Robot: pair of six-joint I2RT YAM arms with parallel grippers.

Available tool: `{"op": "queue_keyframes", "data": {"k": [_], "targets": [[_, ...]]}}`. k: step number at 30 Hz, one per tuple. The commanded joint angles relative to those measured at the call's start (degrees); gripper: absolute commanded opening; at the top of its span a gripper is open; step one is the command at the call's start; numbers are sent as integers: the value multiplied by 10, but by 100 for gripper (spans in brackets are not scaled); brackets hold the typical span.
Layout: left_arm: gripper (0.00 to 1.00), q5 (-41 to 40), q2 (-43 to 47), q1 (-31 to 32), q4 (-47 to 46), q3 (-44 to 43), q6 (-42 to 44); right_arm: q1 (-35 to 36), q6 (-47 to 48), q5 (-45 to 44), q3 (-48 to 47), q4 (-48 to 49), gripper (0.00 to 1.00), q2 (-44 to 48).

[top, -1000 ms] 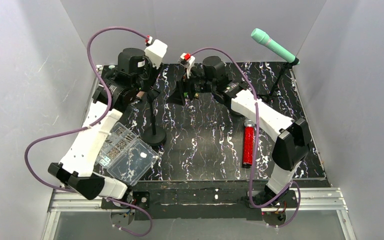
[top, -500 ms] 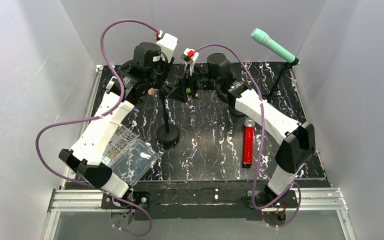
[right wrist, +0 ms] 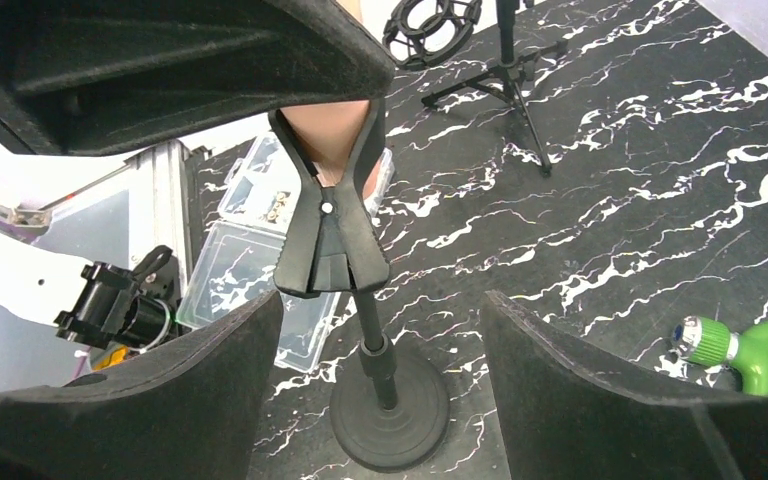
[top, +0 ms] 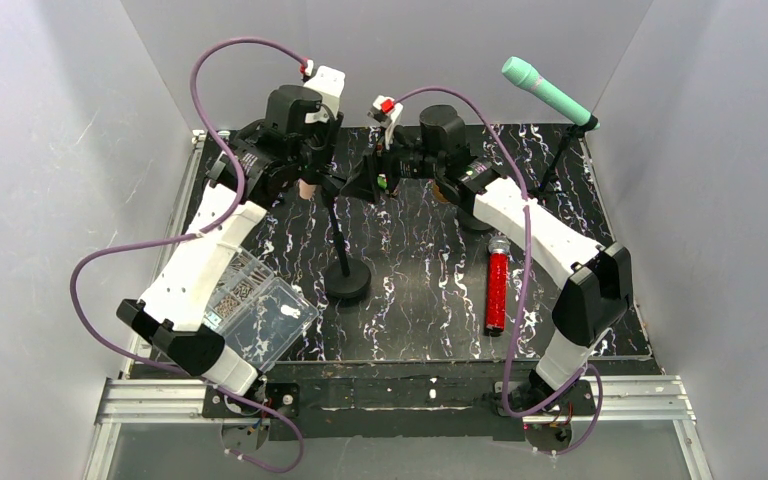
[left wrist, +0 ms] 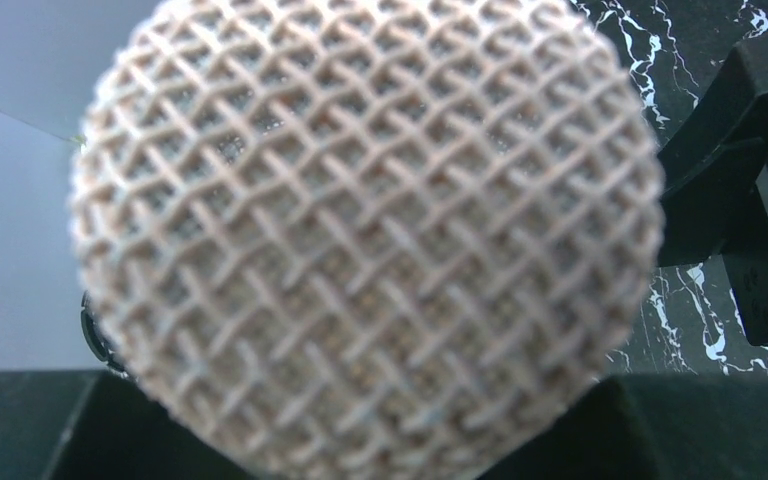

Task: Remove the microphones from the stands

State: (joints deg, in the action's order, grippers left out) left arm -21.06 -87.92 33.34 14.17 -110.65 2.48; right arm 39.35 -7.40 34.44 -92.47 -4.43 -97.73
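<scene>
The left hand [top: 306,172] is pinching the pinkish, mesh-headed microphone [left wrist: 360,230], which is sitting in the black spring clip [right wrist: 328,235] of the black round-based stand [right wrist: 390,405] on the black marbled surface [top: 420,300]. The right hand [top: 360,185] is spread, its fingers [right wrist: 160,400] flanking the clip without touching it.
</scene>
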Motion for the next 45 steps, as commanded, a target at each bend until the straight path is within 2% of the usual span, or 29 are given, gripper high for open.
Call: {"op": "queue_keyframes", "data": {"k": [1, 13, 30, 41, 45], "targets": [[0, -18, 6, 4, -13, -26, -19, 2, -4, 33, -4, 28, 80, 18], [0, -20, -2, 11, 0, -38, -44, 10, -8, 47, -13, 25, 80, 2], [0, -18, -3, 12, 23, -51, -75, 17, -7, 47, -24, 25, 69, -28], [0, -11, -4, 12, 33, -48, -85, 18, -8, 51, -42, 14, 68, -27], [0, -10, -8, 12, 34, -57, -88, 19, -7, 56, -43, 12, 63, -27]]}}
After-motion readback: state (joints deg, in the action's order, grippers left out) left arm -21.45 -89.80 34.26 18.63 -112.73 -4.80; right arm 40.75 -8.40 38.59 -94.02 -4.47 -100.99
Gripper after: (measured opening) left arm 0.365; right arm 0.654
